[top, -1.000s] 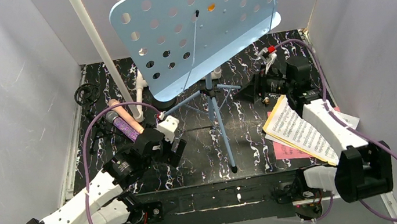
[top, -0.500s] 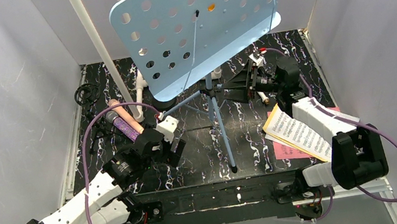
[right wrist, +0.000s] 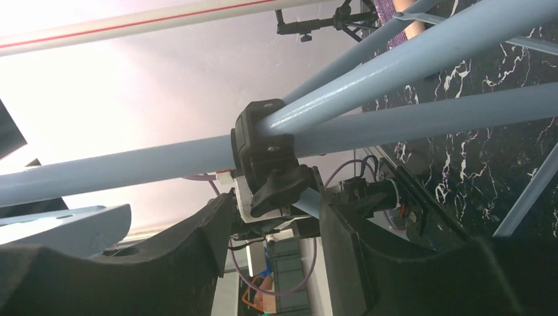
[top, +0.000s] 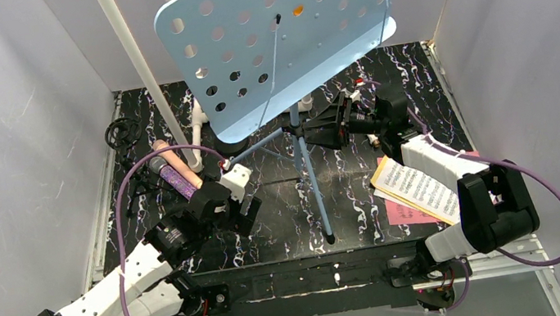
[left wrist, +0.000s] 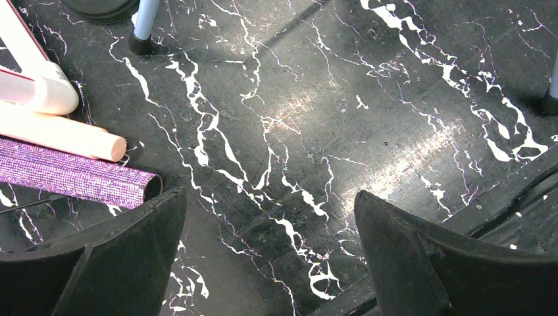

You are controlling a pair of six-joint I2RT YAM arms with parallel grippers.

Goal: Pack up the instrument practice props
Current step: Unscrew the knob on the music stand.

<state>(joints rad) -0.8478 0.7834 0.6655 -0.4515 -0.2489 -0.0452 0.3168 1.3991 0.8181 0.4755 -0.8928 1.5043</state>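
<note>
The light-blue perforated music rack (top: pixel 284 33) stands on its blue tripod (top: pixel 310 170) mid-table. My right gripper (top: pixel 324 129) is open, just right of the tripod's black hub; in the right wrist view the hub clamp and knob (right wrist: pixel 270 158) sit just above my spread fingertips (right wrist: pixel 276 210). My left gripper (top: pixel 237 201) is open and empty over bare table (left wrist: pixel 270 217). The pink microphone (top: pixel 176 160) and glittery purple microphone (top: pixel 177 181) lie at the left; their handles show in the left wrist view (left wrist: pixel 59 135) (left wrist: pixel 72 178). Sheet-music pages (top: pixel 417 188) lie at the right over a pink page (top: pixel 402 215).
The white pipe frame (top: pixel 140 70) rises at the back left, its foot next to the microphones (left wrist: pixel 39 85). A black mic mount (top: pixel 125 134) lies at the far left edge. A black round base (top: pixel 233 144) sits under the rack. White walls enclose the table.
My right arm has swung left, away from the sheet music, bringing its open gripper up to the tripod's hub. The left arm has not moved.
</note>
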